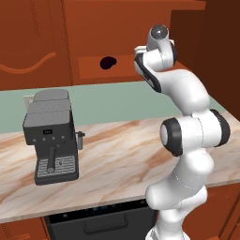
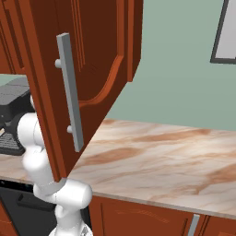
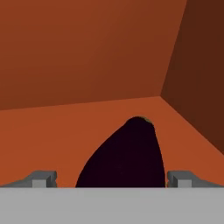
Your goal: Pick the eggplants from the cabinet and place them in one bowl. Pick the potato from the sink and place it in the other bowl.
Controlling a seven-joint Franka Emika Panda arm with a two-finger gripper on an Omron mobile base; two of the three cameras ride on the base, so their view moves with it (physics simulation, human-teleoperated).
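The cabinet (image 1: 117, 28) hangs above the marbled worktop (image 1: 117, 154), a reddish-brown wall unit whose open door (image 2: 87, 69) swings out toward the base and crosses much of the right base view with its long grey handle (image 2: 70, 92); it stands open, I judge, so that the arm can reach the shelf niche behind it. The white arm (image 1: 187, 140) rises from beside the worktop edge and bends up and back into that niche, which fits the first step of the task, fetching an eggplant from the shelf. A dark espresso machine (image 1: 50, 136) sits on the worktop to the left, well apart from the arm and no part of this step. In the left base view a small dark blob, one eggplant (image 1: 108, 62), lies on the niche shelf just left of the arm's wrist. In the hand view an eggplant (image 3: 124, 157) lies on the shelf floor near the cabinet's inner corner, its narrow end pointing away from the camera. The gripper (image 3: 112, 179) stands fully open, one finger tip (image 3: 43, 178) on each side of the dark body, straddling it without visibly touching; it holds nothing yet. Whether these two views show the same eggplant, I cannot tell.
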